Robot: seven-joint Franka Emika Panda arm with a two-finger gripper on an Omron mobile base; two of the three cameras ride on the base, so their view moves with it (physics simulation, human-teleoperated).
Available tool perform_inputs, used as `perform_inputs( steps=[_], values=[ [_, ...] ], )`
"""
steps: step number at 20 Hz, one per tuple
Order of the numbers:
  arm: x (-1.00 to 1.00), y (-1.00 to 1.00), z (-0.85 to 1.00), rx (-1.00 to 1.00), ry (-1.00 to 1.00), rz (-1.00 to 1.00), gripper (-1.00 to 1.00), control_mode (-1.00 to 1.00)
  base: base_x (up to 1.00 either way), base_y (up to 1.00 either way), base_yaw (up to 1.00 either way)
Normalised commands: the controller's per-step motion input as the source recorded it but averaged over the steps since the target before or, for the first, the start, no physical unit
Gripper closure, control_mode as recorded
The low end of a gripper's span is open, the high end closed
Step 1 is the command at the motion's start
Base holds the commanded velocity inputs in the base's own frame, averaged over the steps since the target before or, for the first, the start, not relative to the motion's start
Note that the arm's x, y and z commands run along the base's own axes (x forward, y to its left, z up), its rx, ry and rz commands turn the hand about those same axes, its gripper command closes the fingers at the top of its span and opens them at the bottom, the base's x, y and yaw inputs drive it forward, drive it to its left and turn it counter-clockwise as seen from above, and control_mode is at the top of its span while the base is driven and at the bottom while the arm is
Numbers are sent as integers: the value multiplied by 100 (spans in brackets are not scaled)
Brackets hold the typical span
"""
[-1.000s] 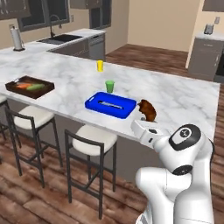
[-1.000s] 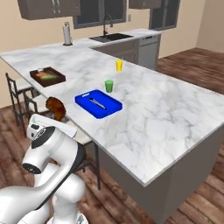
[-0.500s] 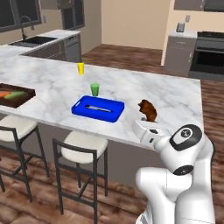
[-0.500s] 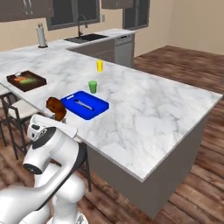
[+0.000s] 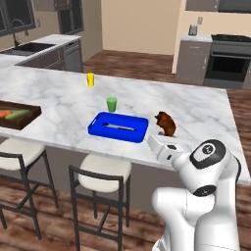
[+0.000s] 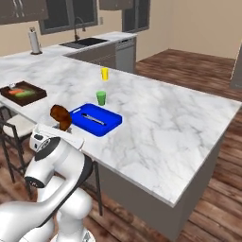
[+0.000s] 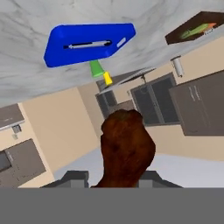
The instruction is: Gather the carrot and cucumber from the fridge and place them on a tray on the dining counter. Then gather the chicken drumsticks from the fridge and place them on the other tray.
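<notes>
Your claw [image 5: 165,138] grips a drumstick [image 5: 166,123]; next, carry it forward over the blue tray [image 5: 118,127] and release.

Even, soft light fills the rendered kitchen, with no single bright source evident. The marble counter [image 5: 59,98] shows pale and flatly lit from its near edge to its far corner, free of glare. The blue tray [image 5: 118,127] casts only a thin dark rim of shadow at its base, while the stools [image 5: 100,172] lay faint shadows on the wooden floor. Both base views are low in detail, with soft edges throughout and blurred, blocky distant cabinets. In the hand view the scene appears rolled upside down, and the brown drumstick [image 7: 127,148] close to the lens looks smeared and dark
</notes>
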Motion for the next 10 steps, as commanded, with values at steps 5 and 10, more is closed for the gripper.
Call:
perform_inputs(
  steps=[5,10],
  values=[
    [0,0,0,0,0,0,100,100,28,0,-15],
    [0,0,0,0,0,0,100,100,39,0,-13]
  ],
)
